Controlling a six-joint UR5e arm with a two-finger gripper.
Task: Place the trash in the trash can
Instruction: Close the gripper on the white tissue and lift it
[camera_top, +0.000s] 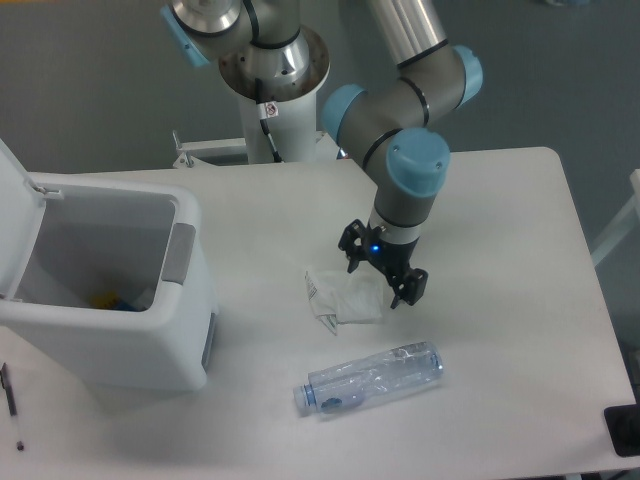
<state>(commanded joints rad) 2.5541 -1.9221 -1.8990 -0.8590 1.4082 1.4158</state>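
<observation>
A crumpled white paper wrapper lies on the table near its middle. A clear plastic bottle with a bluish cap lies on its side in front of the wrapper. The white trash can stands at the left with its lid open and something small and coloured inside. My gripper points down, open, its fingers spread just above the wrapper's right edge. It holds nothing.
A thin black pen lies at the table's front left edge beside the can. The arm's white base stands at the table's back edge. A dark object sits at the front right corner.
</observation>
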